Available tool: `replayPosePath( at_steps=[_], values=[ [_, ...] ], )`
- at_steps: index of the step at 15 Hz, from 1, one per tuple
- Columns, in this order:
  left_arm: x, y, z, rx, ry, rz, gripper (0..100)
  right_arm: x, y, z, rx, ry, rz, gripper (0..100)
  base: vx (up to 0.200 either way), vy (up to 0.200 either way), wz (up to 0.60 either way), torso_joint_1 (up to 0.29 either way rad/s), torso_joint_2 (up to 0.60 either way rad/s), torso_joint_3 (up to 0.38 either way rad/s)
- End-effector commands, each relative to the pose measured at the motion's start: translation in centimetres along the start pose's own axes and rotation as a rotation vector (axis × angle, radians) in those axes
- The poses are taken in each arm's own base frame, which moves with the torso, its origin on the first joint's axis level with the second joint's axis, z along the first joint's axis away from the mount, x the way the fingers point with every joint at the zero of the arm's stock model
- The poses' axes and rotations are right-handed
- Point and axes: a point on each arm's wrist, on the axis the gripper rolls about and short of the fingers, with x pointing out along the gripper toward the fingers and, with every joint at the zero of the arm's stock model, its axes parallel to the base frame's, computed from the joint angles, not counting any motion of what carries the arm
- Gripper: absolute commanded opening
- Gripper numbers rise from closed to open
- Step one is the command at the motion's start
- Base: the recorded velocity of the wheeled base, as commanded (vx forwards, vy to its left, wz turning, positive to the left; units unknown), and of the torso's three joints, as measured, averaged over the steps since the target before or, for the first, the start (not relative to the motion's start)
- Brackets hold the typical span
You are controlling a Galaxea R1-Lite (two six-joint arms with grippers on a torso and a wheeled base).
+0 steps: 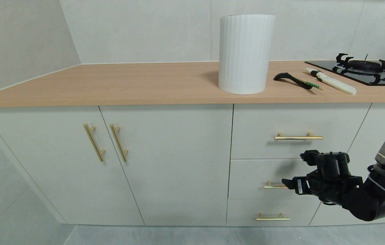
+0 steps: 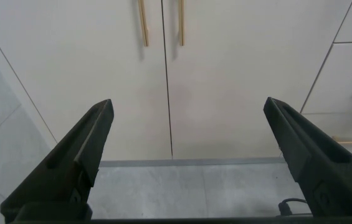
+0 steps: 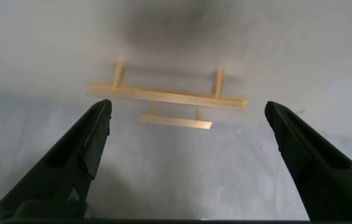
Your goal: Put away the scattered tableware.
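On the wooden counter (image 1: 127, 85) lie a black spoon (image 1: 291, 79), a thin green-patterned stick (image 1: 311, 84) and a white knife (image 1: 332, 81), all just right of a tall white ribbed container (image 1: 245, 54). My right gripper (image 1: 296, 170) hangs below the counter, open, right in front of the middle drawer's brass handle (image 1: 274, 186). In the right wrist view that handle (image 3: 166, 96) lies ahead of the open right gripper (image 3: 188, 107), apart from both fingers. My left gripper (image 2: 188, 106) is open and holds nothing, facing the cabinet doors (image 2: 238, 74) low over the floor.
A black gas hob (image 1: 366, 69) takes the counter's right end. Below are two cabinet doors with slanting brass handles (image 1: 105, 142) and three stacked drawers; the top drawer handle (image 1: 298, 137) and bottom drawer handle (image 1: 272, 218) are free. Grey tiled floor (image 1: 179, 236) runs along the cabinets.
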Motion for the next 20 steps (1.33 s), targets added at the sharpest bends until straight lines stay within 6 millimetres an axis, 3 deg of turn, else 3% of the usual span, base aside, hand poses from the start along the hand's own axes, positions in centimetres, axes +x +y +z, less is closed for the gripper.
replayPosePath(
  at_steps=[1,12,20],
  values=[
    [0.0,0.0,0.0,0.000,0.001,0.000,100,1.6,0.0,-1.9,0.002,0.046,-0.018,100,0.000,0.000,0.00,0.000,0.00,0.000],
    [0.0,0.0,0.0,0.000,0.001,0.000,100,5.3,0.1,-3.1,0.073,-0.043,-0.107,100,0.000,0.000,0.00,0.000,0.00,0.000],
    [0.0,0.0,0.0,0.000,-0.001,0.000,100,4.6,1.0,-4.2,0.047,0.000,-0.088,100,0.000,0.000,0.00,0.000,0.00,0.000]
  ],
)
